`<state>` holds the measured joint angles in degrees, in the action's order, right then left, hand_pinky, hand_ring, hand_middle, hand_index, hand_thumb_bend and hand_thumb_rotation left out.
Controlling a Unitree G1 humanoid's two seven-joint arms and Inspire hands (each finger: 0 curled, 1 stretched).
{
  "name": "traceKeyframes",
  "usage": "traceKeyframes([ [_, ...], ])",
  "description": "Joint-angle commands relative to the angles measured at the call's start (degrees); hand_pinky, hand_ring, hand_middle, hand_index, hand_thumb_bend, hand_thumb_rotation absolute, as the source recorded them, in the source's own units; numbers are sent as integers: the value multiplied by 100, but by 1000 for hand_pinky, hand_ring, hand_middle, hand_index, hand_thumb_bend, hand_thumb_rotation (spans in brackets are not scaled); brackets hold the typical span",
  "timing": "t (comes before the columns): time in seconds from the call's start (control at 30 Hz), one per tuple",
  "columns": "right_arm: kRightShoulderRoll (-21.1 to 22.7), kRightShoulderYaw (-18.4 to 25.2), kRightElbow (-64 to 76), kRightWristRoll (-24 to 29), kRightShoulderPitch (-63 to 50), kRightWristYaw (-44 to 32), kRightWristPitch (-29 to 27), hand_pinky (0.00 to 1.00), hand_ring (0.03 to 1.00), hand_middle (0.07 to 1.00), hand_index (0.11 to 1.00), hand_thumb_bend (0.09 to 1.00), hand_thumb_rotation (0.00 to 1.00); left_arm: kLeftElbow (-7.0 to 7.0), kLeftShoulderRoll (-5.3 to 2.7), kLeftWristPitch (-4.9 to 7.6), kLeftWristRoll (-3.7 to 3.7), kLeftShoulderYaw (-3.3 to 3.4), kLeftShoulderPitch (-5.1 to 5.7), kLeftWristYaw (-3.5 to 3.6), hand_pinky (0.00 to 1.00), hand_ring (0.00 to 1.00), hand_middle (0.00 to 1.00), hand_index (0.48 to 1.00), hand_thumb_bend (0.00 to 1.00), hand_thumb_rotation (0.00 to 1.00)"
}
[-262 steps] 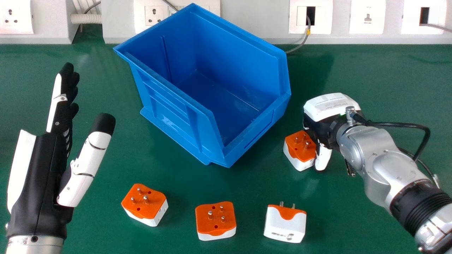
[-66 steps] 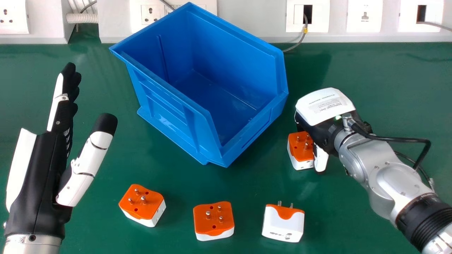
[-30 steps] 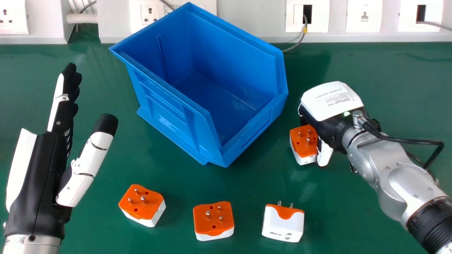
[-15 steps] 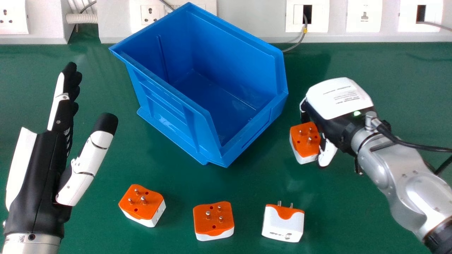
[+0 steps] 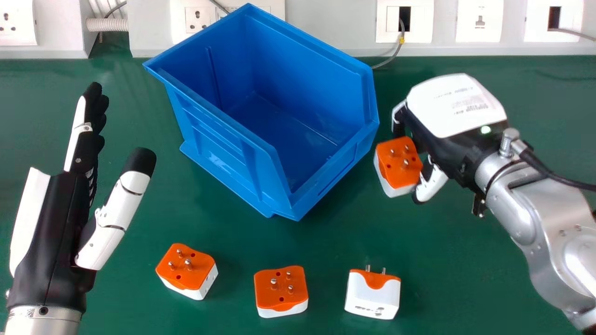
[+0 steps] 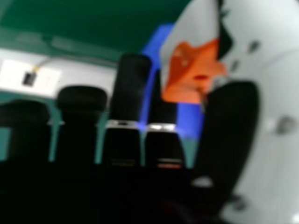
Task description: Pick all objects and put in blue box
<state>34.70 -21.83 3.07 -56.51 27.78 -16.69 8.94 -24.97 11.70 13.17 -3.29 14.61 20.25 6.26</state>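
lifted higher: the orange-white adapter (image 5: 399, 164) in the right hand (image 5: 447, 125).

The blue box (image 5: 233, 135) sits open-topped on the green desk, set at an angle, with a lowered front. Three orange-and-white plug adapters lie apart on the desk in front of it: the left adapter (image 5: 186, 270) and middle adapter (image 5: 281, 291) have orange faces and metal pins up, while the right adapter (image 5: 372, 295) shows its white side, pins pointing toward the wall. The fourth adapter (image 5: 398, 165), orange face up, is tilted beside the box, between fingers and thumb.
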Motion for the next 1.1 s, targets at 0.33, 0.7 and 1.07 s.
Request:
traceKeyframes([
  [0.33, -142, 257, 556, -139, 280, 125, -210, 29, 91, 451, 473, 524, 0, -34, 14, 159, 21, 15, -70, -28, 997, 1000, 1000, 1000, 587, 865],
  [0.7, -610, 123, 340, -103, 884, 18, -332, 28, 91, 450, 473, 523, 0, 50, 18, 259, -9, 4, -110, -36, 997, 1000, 1000, 1000, 574, 865],
  [1.07, -1254, -45, -523, -59, 1490, 407, -567, 38, 101, 451, 474, 522, 0, 70, 17, 312, -17, 5, -110, -42, 996, 1000, 1000, 1000, 571, 865],
])
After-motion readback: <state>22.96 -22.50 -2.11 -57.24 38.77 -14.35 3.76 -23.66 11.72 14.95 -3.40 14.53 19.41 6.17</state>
